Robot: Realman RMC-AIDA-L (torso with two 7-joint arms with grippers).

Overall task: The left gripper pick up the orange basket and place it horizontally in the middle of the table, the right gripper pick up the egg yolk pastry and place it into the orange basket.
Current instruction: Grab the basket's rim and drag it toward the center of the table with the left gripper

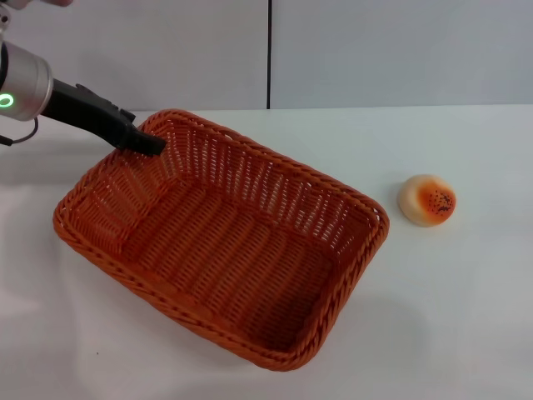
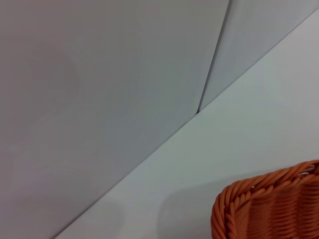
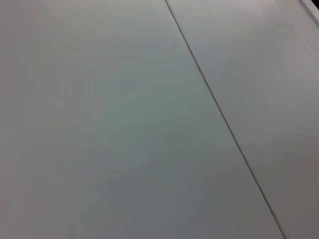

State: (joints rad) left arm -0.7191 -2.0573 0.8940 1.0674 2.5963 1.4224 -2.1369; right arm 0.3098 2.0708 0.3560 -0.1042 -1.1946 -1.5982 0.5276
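The orange basket lies on the white table, set at a slant, its long side running from far left to near right. My left gripper reaches in from the upper left, and its black tip rests at the basket's far-left rim, just over the inner wall. A corner of the basket's rim shows in the left wrist view. The egg yolk pastry sits alone on the table to the right of the basket, a short way off it. My right gripper is out of view, and its wrist view shows only pale flat surface.
A pale wall with a dark vertical seam stands behind the table. Bare tabletop lies in front of the basket and around the pastry.
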